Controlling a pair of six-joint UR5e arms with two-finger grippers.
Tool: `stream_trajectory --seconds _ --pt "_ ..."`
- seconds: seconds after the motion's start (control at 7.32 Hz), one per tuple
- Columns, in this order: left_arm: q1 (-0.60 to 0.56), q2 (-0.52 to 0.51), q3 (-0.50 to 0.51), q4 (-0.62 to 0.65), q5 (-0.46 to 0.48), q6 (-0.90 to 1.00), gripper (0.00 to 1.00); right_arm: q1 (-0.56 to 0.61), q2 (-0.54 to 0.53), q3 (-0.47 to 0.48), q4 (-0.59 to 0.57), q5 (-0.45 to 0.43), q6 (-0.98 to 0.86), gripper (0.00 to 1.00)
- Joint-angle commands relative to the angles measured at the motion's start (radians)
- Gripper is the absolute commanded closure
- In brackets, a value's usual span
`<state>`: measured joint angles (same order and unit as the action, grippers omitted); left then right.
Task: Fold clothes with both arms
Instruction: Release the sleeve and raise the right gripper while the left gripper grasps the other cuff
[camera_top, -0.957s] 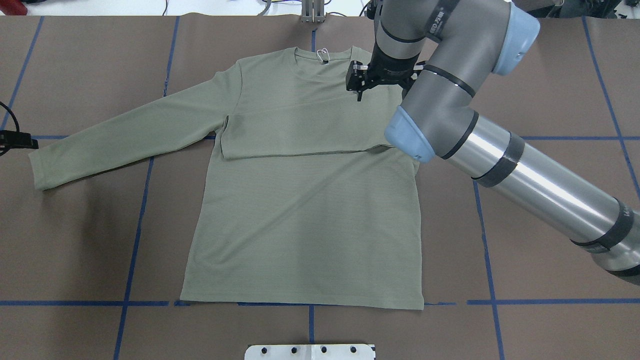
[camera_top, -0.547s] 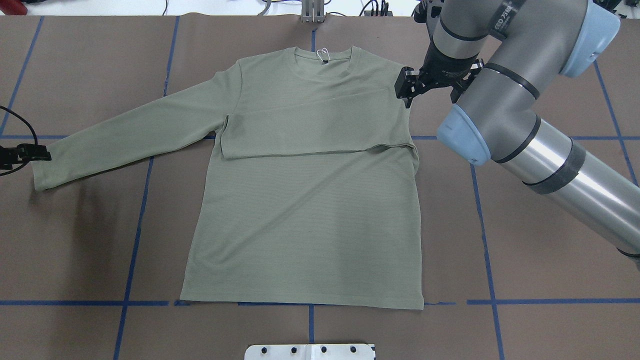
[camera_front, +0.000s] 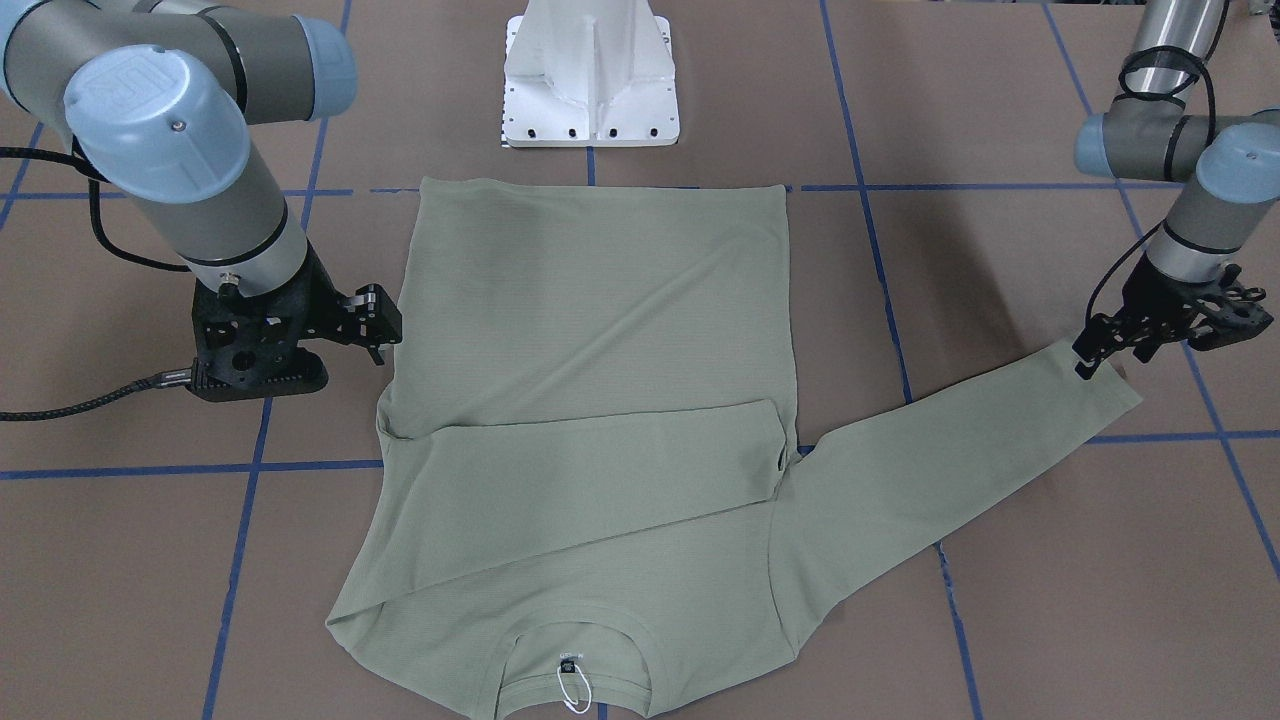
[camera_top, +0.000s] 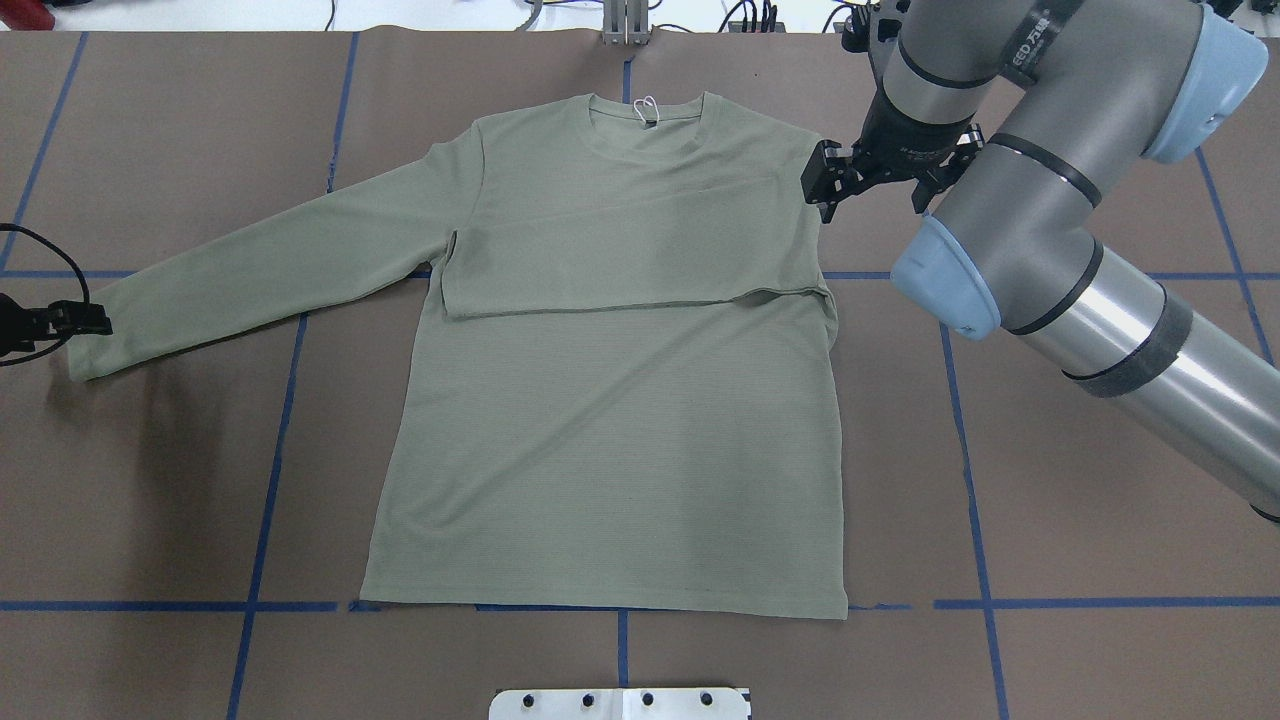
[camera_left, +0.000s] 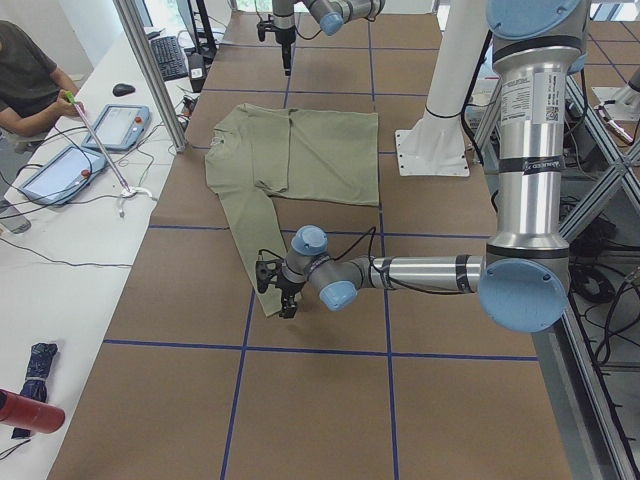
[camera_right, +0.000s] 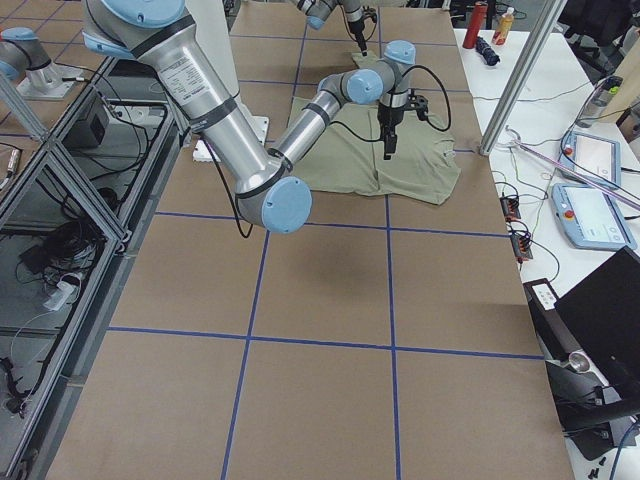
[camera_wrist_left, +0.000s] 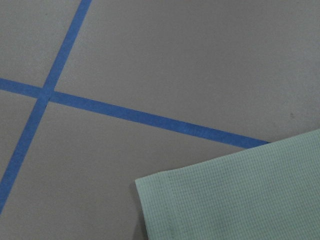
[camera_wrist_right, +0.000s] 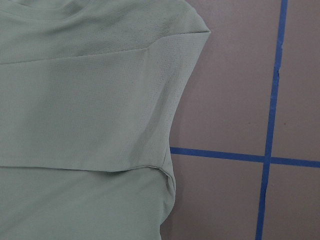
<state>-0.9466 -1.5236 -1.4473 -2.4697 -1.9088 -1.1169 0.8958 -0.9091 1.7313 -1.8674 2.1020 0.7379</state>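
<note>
Left gripper (camera_front: 1086, 360) is positioned at the cuff (camera_wrist_left: 225, 200) of the outstretched sleeve (camera_top: 270, 260); its jaws are wide open. Right gripper (camera_top: 825, 203) is held beside the shoulder, with nothing seen in it and its jaws equally wide open. The shirt (camera_top: 600, 450) is laid flat on the table (camera_top: 1100, 560), with the other sleeve folded across the chest. Risk noted: only one cuff layer, or the table covering, could be pinched if the descent is misjudged.

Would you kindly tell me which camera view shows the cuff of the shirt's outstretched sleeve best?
The left wrist-mounted view: the cuff fills its lower right, weave and hem clear. The overhead and front-facing views show it small at the left tool; exterior left, mostly behind that tool.
</note>
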Motion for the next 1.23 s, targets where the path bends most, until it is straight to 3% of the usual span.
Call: stream_trajectory --seconds 0.0,0.27,0.68,1.09 --pt "0.017 -0.001 0.004 0.0 0.0 0.0 0.04 0.0 0.001 0.001 0.001 0.0 0.0 0.0" --pt "0.017 0.002 0.002 0.0 -0.003 -0.004 0.3 0.0 0.001 0.004 -0.001 0.001 0.0 0.0" --pt "0.016 0.006 -0.014 0.006 -0.001 0.0 0.96 0.0 0.001 0.011 -0.001 0.001 0.0 0.0" --pt "0.012 0.014 -0.06 0.031 -0.004 0.006 1.0 0.0 -0.001 0.013 -0.001 0.001 0.0 0.0"
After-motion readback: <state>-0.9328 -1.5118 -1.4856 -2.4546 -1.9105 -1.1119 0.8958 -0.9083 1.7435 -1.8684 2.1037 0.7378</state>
